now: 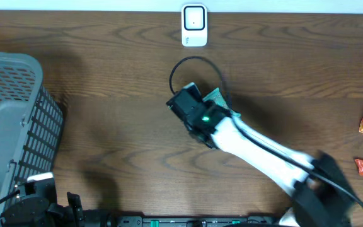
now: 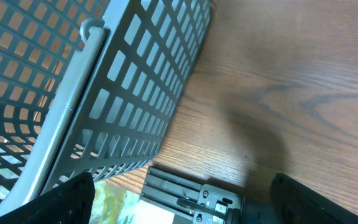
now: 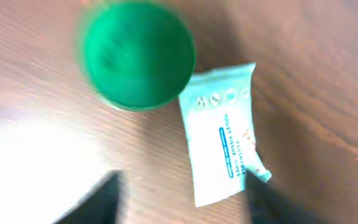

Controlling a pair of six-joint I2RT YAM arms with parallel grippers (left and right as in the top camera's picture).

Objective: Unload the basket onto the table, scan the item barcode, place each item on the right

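Left arm (image 1: 35,203): folded low at 7 o'clock. Left gripper (image 2: 182,186): jaws wide apart.
Right arm (image 1: 257,148): stretched from 5 o'clock to centre. Right gripper (image 3: 182,196): pointing down, fingers blurred, parted.

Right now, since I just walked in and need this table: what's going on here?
The right gripper hovers over a wipes packet lying flat beside a green round object mid-table, jaws apart, nothing held. The left gripper sits open next to the grey basket. The white scanner stands at the far edge.
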